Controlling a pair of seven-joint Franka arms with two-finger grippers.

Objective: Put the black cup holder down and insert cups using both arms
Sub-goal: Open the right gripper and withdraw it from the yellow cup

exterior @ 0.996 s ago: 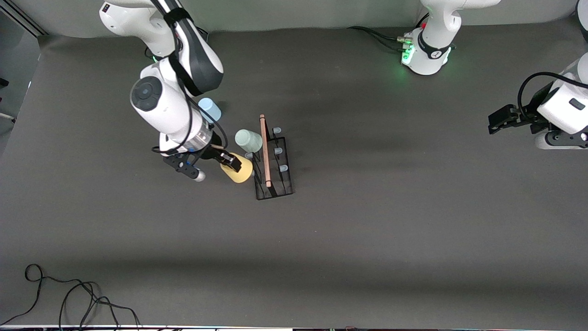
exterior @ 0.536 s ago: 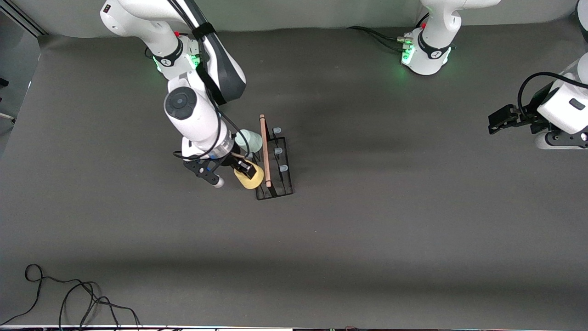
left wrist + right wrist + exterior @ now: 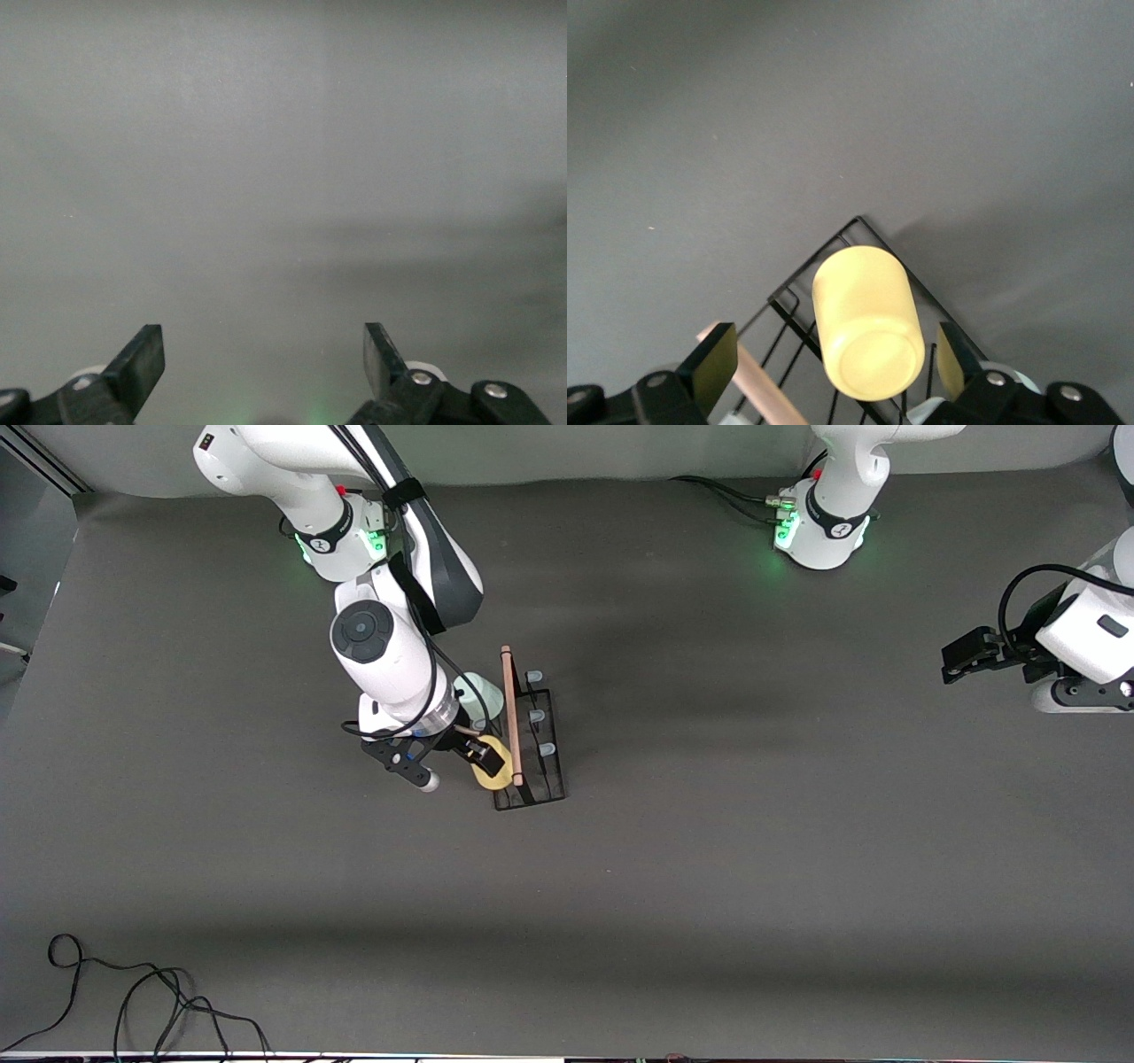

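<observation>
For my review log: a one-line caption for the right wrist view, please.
Open right claw straddles the yellow cup, upside down on the rack.

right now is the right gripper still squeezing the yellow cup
No, the right gripper stands open, with a gap between each finger and the yellow cup, which sits upside down on the black rack.

Dark grey table [image 3: 709, 868] carries the black cup holder [image 3: 532, 762] standing toward the right arm's end, plus a loose black cable [image 3: 133, 1001] coiled at the edge nearest the front camera, well apart from the holder.
</observation>
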